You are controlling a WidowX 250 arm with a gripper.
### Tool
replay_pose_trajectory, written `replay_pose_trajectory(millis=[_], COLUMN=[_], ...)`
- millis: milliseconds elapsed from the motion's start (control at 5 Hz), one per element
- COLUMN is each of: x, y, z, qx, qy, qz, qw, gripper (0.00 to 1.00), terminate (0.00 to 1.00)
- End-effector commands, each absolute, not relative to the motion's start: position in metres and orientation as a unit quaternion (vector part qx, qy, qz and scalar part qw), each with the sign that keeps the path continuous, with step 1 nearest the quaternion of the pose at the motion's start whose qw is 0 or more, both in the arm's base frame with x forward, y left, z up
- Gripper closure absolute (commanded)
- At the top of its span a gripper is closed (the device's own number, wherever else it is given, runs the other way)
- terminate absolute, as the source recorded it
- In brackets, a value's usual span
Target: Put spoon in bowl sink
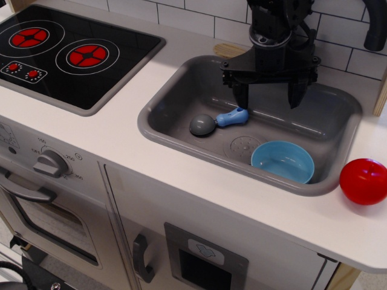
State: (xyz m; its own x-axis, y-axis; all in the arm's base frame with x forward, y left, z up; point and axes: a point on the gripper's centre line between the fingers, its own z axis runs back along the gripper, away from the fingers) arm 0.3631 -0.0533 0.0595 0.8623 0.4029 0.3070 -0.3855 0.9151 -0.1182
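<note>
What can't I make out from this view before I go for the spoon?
- Gripper: how far the fingers are from the spoon handle; one view gives no depth.
- Sink back wall: partly covered by the gripper.
- Arm above the gripper: cut off by the top edge.
- Bowl: near inner wall hidden by its own rim.

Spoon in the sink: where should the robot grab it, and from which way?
Probably the light blue handle of the spoon, coming straight down from above. The spoon lies flat on the sink floor, and the stubby handle is narrower than the round grey head, so the open hand, hovering well above the sink floor to the right of the handle, could close across it.
</note>
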Motion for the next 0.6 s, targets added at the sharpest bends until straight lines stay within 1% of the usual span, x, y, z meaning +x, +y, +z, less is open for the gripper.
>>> replay_pose_trajectory(millis=[0,200,400], x=[0.363,0.37,0.372], y=[-0.053,-0.033,-0.019], z=[0.06,0.054,0.053], qx=[-0.026,-0.04,-0.055], qy=[-0.165,-0.185,-0.174], qz=[0.204,0.14,0.068], qw=[0.965,0.972,0.981], gripper=[0.0,0.0,0.0], terminate=[0.0,0.0,0.0])
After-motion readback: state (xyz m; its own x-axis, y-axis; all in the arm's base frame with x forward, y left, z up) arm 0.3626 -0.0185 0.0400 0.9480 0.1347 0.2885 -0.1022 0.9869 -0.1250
